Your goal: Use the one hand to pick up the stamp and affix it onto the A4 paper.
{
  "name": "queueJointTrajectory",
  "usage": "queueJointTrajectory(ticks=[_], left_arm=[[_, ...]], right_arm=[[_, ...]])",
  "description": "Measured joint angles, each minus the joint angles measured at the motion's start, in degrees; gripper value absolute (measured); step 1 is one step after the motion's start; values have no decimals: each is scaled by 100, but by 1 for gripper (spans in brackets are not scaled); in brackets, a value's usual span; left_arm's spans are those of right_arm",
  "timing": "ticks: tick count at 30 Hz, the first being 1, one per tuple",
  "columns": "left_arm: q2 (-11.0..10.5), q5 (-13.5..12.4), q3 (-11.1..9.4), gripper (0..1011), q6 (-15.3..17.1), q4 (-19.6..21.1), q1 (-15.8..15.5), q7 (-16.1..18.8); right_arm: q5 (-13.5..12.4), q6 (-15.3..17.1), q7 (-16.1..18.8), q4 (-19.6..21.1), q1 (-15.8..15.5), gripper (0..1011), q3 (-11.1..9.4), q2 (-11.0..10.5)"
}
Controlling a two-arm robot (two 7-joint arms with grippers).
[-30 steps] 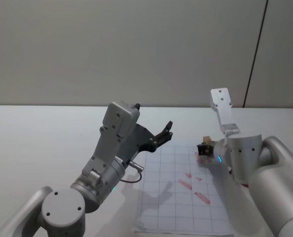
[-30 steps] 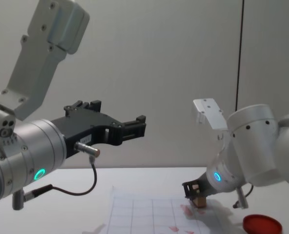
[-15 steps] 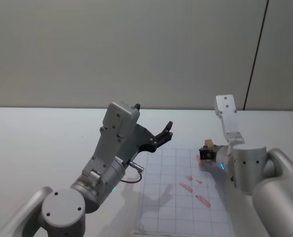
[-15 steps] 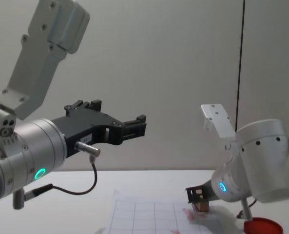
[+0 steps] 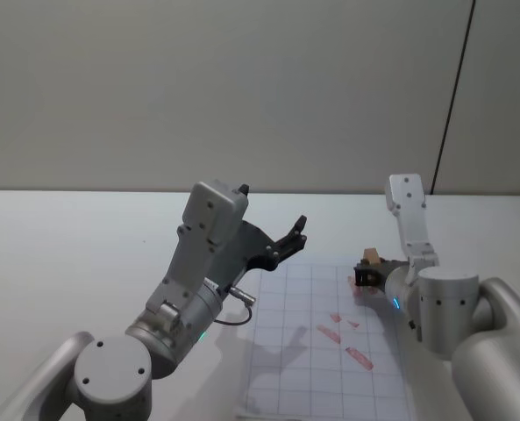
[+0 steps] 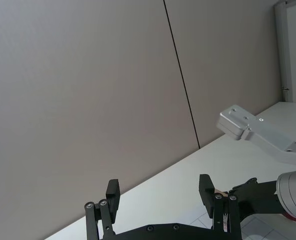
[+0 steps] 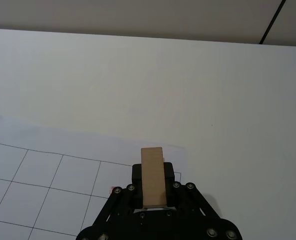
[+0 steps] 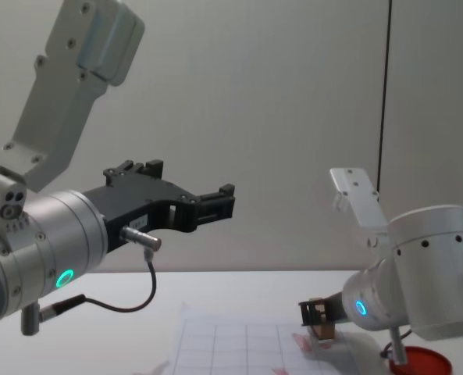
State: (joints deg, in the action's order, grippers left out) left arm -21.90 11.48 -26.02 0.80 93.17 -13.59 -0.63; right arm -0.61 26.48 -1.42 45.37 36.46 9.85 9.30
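stamp (image 7: 152, 176) was kept pinched by right end effector (image 5: 365, 274), lowered slightly | A4 paper (image 5: 303, 351) corner just beneath it, pressing judged imminent | left end effector (image 6: 160, 190) was held spread, idle

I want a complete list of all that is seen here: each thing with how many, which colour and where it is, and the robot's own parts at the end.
stamp: one, tan wood, held low at the far right corner of the paper
A4 paper: one, white with a grey grid, flat on the table in front of the robot
stamp marks: several, red, on the right half of the paper
ink pad: one, red, on the table to the right of the paper
table: one, white
wall: grey, behind the table
left gripper: one, black, open, raised above the table to the left of the paper
right gripper: one, black, shut on the stamp
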Motion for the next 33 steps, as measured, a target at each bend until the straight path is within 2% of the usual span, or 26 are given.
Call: queueJointTrajectory(ticks=[12,24,33], left_arm=[[0,0,0,1002,0,0,0,0],[0,0,0,1002,0,0,0,0],[0,0,0,1002,0,0,0,0]], right_arm=[[-94,119,180,683,-281,221,4,-44],[-190,206,396,1522,-422,220,-55,-112],[-233,291,474,1939,-517,221,-116,-167]])
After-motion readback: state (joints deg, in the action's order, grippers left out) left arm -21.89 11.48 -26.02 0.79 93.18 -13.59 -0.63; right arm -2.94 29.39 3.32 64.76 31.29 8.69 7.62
